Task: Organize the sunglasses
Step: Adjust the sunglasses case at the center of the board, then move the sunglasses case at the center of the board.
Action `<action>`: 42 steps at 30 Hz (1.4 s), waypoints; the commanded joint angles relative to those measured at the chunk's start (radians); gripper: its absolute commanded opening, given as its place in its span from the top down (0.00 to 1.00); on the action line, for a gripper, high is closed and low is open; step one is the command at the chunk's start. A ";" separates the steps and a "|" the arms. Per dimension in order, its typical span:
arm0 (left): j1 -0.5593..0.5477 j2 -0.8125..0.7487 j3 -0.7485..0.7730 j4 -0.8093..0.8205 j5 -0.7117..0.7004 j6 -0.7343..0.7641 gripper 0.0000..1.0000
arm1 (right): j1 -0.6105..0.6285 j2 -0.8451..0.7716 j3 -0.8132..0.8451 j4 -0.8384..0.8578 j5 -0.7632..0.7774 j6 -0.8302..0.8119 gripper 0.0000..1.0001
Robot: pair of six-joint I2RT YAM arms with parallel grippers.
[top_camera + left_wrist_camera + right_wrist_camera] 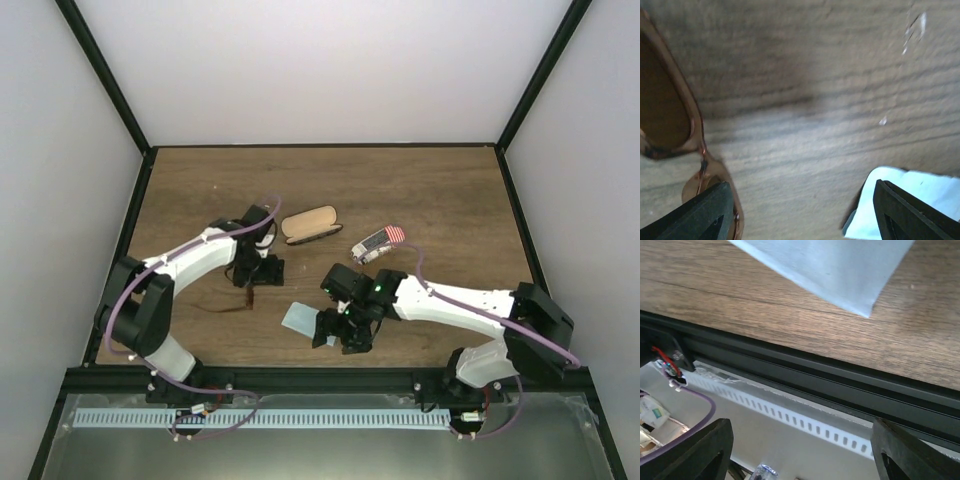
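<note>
Two pincers are hanging over the wooden counter (pixel 420 190), and neither is holding anything. The left pincer (pixel 802 186) is standing wide just above the sunglasses (pixel 665 107), which are lying flat on the near-left part of the counter. One amber lens and a bit of the reddish frame are showing beside its left finger (pixel 702 212), while most of the gap between the fingers is sitting over bare wood. It is probably hovering this low and this wide in order to take the frame. To do that it is likely needing to shift left, so that the frame comes between the fingers.

The right pincer (pixel 802 424) is also gaping wide and empty, and it is pointing toward the near edge of the counter. A light blue cloth (pixel 298 318) is lying flat between the two arms, just on the far side of this pincer. Lying spread out like that, the cloth is looking ready to be folded or tucked in with the glasses.

Farther back, a tan case (pixel 310 225) is sitting open in the middle of the counter, seemingly waiting to receive the sunglasses. A red-and-white striped case (pixel 380 240) is resting to its right, near the right arm's wrist.
</note>
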 commanded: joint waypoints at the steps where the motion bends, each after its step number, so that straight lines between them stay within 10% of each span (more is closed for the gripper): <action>1: -0.005 -0.056 -0.040 -0.047 0.021 0.050 0.21 | 0.002 0.013 -0.044 0.060 -0.045 0.066 0.21; 10: -0.005 -0.090 -0.067 -0.046 0.052 0.074 0.25 | -0.043 0.055 -0.046 0.086 0.039 0.035 0.25; 26: -0.050 0.332 0.595 0.143 -0.063 0.353 0.11 | -0.416 -0.329 -0.085 -0.079 0.191 -0.090 0.28; 42: -0.098 0.372 0.463 0.286 -0.108 0.522 0.23 | -0.520 -0.126 0.085 -0.190 0.196 -0.403 0.25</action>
